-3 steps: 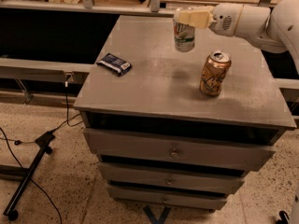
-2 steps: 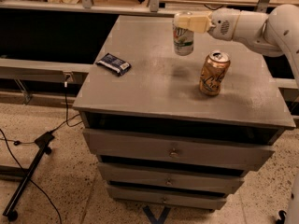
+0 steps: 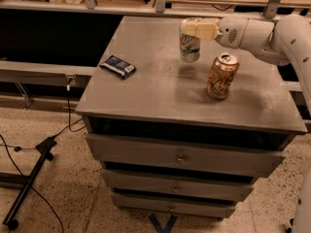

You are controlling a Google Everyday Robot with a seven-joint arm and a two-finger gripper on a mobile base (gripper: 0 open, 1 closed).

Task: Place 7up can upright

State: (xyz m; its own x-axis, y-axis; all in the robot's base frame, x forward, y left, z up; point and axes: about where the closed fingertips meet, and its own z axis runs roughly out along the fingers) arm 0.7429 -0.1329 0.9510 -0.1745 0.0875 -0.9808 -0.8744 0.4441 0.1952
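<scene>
My end effector point(image 3: 198, 29), opening around the upright 7up can point(image 3: 189, 48) beneath it, now sits lower, near the tabletop point(image 3: 146, 89); release has begun.

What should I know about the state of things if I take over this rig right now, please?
Gripper: over the rear of the grey cabinet top, opening around the upper end of the 7up can.
7up can: upright, at or just above the surface; whether its base touches cannot be told. It stands apart from the gold-orange can, which is nearer the front.
Done: can brought upright.
Left: confirm it rests on the top, finish opening the gripper, then probably lift clear without tipping it.
</scene>
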